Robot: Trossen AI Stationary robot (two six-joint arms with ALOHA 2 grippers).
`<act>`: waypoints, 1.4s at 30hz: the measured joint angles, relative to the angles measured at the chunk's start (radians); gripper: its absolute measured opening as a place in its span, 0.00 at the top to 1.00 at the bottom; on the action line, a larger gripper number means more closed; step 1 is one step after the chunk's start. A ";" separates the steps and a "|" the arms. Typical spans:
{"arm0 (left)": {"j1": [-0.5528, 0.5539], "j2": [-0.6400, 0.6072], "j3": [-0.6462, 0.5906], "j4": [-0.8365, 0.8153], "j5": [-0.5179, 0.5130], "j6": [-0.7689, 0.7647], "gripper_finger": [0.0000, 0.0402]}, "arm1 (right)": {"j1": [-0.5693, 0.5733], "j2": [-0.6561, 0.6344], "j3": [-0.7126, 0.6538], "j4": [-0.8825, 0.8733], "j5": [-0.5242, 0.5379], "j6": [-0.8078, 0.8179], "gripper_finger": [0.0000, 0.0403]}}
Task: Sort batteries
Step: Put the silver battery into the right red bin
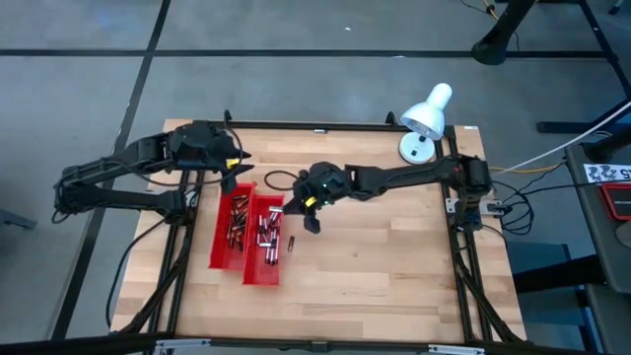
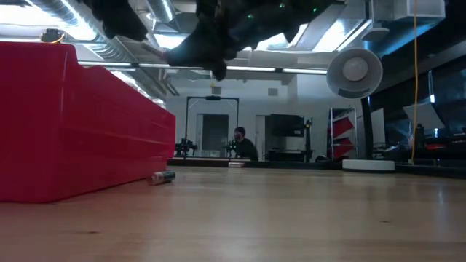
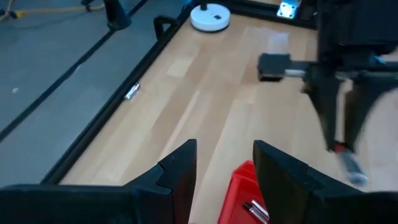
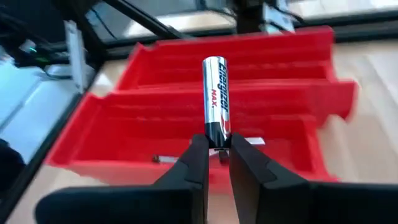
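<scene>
We see the right gripper [image 4: 216,146] above the table [image 1: 394,266], just right of the two red trays [image 1: 246,232]. Its fingers are closed on the lower end of an Energizer Max battery [image 4: 216,99], which stands upright between them. In the high view this gripper [image 1: 313,223] hangs near the right tray's far-right corner.

Both trays hold batteries [image 1: 266,229], approx. a dozen or more each; exact count we cannot tell. One loose battery [image 1: 292,243] lies on the wood just right of the right tray; the low view shows it [image 2: 162,177] flat on the table beside the red wall.

The left gripper [image 3: 224,168] waits over the far-left part of the table, near the left tray's far end, fingers partly open w/ nothing between them.

A white desk lamp [image 1: 427,118] stands at the far-right corner. A person [image 2: 245,145] is far behind in the room.
</scene>
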 joint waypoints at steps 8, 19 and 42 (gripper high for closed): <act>0.046 0.009 0.000 -0.010 0.000 -0.035 0.63 | -0.004 0.074 0.000 0.176 -0.049 0.054 0.90; 0.048 0.010 0.000 -0.010 0.000 -0.017 0.63 | -0.003 0.106 0.002 0.244 -0.020 0.112 0.90; 0.048 0.010 0.000 -0.024 0.000 -0.028 0.63 | -0.058 0.021 0.012 0.116 0.102 0.215 0.52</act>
